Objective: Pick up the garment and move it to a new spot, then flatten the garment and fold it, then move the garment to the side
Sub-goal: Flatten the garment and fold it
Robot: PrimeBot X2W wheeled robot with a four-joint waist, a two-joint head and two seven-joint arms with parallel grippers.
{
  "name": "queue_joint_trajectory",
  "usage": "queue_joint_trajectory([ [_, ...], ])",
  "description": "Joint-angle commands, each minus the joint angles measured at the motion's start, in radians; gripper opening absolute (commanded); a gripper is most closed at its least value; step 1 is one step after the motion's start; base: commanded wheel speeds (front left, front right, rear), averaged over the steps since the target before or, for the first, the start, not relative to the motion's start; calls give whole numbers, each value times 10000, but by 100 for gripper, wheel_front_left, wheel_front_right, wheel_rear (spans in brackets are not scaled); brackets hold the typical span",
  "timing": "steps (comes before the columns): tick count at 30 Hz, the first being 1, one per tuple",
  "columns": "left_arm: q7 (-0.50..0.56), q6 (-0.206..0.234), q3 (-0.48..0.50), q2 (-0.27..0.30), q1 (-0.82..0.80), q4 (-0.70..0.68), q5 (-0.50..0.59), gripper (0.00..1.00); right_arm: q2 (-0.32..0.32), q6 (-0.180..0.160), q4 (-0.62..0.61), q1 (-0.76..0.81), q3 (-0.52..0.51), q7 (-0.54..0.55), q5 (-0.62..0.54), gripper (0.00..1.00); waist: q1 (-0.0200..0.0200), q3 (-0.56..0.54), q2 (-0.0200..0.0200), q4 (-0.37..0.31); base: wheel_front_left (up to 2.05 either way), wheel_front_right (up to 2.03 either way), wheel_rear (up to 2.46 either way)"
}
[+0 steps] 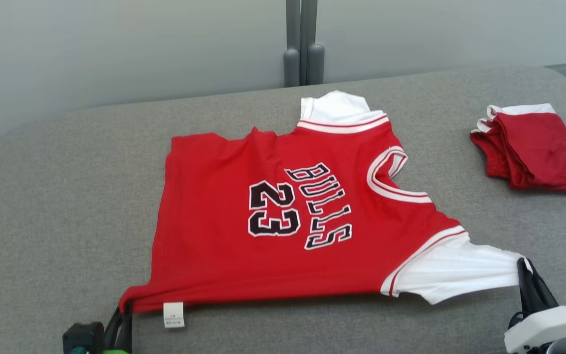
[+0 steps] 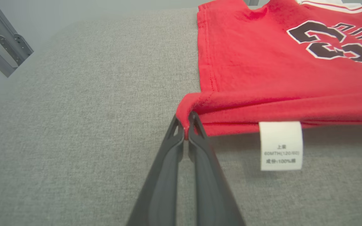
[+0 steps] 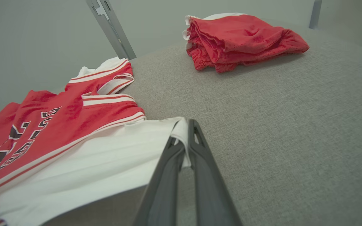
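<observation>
A red jersey [image 1: 283,216] with white sleeves and "BULLS 23" in black lies spread on the grey table, neck toward the right. My left gripper [image 1: 125,310] is shut on the jersey's near hem corner [image 2: 185,116], which is lifted a little off the cloth surface; a white care label [image 2: 281,146] hangs beside it. My right gripper [image 1: 526,268] is shut on the tip of the near white sleeve [image 3: 181,133]. The near edge of the jersey is stretched between the two grippers.
A folded red garment [image 1: 533,147] with white trim sits at the table's far right, also the red pile [image 3: 240,39] in the right wrist view. A grey post [image 1: 302,44] stands behind the grey padded table [image 1: 67,206].
</observation>
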Motion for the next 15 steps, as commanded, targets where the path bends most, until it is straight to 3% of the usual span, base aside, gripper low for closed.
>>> queue_joint_trajectory([
  [1,16,94,398,87,437,30,9,0,-257,-169,60,348,-290,-51,-78,0,1,-513,0,-4,0,0,0],
  [15,10,85,1620,-719,2223,-335,152,0,-190,-172,277,1447,-486,-61,-167,0,1,-1029,0,329,0,0,0],
])
